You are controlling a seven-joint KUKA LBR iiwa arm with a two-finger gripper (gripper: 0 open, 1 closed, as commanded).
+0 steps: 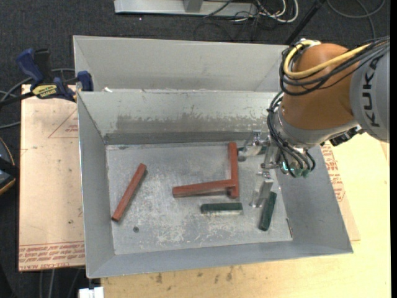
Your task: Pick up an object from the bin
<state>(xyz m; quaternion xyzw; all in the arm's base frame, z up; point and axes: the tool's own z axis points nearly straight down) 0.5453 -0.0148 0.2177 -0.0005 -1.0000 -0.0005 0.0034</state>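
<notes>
the dark green bar lies at the right end of the bin floor, by the sloping wall. the end effector hangs just over its upper end (released or clenched, i cannot tell). a descent off-centre might skid the bar against that slope, or into the other green bar.

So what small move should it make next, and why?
Probably lower the jaws a little onto the tilted dark green bar near the bin's right wall: they hang just over its upper end, and it lies apart from the other green bar and the reddish-brown bars.
</notes>
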